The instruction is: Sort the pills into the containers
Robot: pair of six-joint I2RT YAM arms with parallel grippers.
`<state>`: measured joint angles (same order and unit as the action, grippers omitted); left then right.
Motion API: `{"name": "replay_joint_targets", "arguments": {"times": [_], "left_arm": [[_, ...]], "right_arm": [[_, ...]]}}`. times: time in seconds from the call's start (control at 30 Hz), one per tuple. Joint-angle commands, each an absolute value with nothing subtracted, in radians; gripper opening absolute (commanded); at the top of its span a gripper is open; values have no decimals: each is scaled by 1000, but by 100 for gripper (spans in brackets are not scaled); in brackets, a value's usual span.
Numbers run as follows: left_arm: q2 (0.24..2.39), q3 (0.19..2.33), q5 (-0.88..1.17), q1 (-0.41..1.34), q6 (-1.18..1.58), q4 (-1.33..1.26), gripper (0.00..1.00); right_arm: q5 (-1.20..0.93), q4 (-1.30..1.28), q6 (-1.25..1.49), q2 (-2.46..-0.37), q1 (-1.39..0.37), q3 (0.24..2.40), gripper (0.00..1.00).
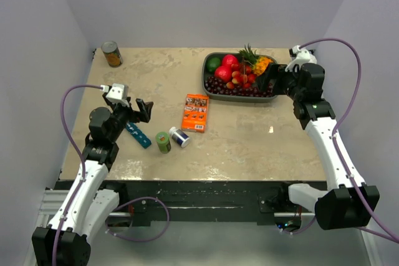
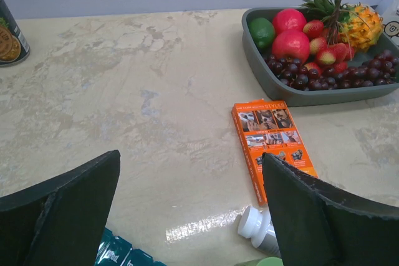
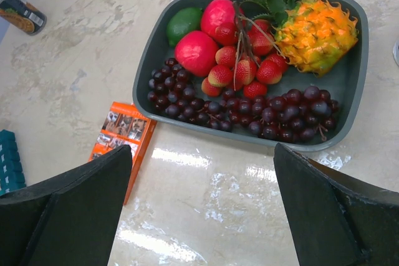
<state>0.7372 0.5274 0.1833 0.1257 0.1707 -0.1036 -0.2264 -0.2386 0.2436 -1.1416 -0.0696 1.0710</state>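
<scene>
The containers are one slim teal strip [image 1: 137, 134] lying on the table just below my left gripper [image 1: 142, 111]. Only the strip's end [image 2: 118, 255] shows at the bottom of the left wrist view, and its edge [image 3: 7, 160] at the far left of the right wrist view. No loose pills show. A green-capped bottle [image 1: 163, 142] stands beside a white-capped bottle [image 1: 179, 136] that lies on its side [image 2: 259, 225]. My left gripper [image 2: 191, 166] hangs open above bare table. My right gripper [image 1: 268, 79] is open and empty [image 3: 202, 154] high above the fruit tray's right end.
An orange box [image 1: 196, 112] lies flat mid-table, between the bottles and the grey fruit tray [image 1: 208, 82]. The tray [image 3: 146, 85] holds grapes, strawberries, apples, a lime and a pineapple. A tin can [image 1: 111, 54] stands at the back left corner.
</scene>
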Motion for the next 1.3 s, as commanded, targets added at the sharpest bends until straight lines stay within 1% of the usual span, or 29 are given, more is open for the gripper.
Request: {"name": "replay_joint_targets", "arguments": {"times": [0.0, 0.37, 0.6, 0.73, 0.8, 0.83, 0.93, 0.97, 1.07, 1.27], "left_arm": [[730, 568, 198, 127, 150, -146, 99], [732, 568, 204, 127, 150, -146, 99], [733, 569, 209, 127, 150, -146, 99], [735, 568, 213, 129, 153, -147, 99], [736, 569, 218, 129, 153, -149, 99], [738, 571, 221, 129, 153, -149, 99], [739, 569, 230, 129, 156, -150, 99], [741, 571, 236, 129, 156, -150, 99], [741, 569, 255, 129, 163, -155, 99], [741, 565, 308, 127, 184, -170, 100]], "right_arm": [[-233, -195, 253, -1137, -60, 1063, 99], [-291, -193, 222, -1138, -60, 1054, 99], [-374, -193, 177, -1140, -60, 1049, 99], [-474, -201, 120, -1143, -60, 1043, 99], [-543, -215, 37, -1146, -60, 1045, 99], [-614, -224, 13, -1146, -60, 1043, 99], [-713, -244, -78, -1140, -60, 1037, 99], [-782, -250, -99, -1140, -58, 1037, 99], [-895, -291, -187, -1146, -60, 1043, 99], [-928, -446, -351, -1170, -61, 1101, 99]]}}
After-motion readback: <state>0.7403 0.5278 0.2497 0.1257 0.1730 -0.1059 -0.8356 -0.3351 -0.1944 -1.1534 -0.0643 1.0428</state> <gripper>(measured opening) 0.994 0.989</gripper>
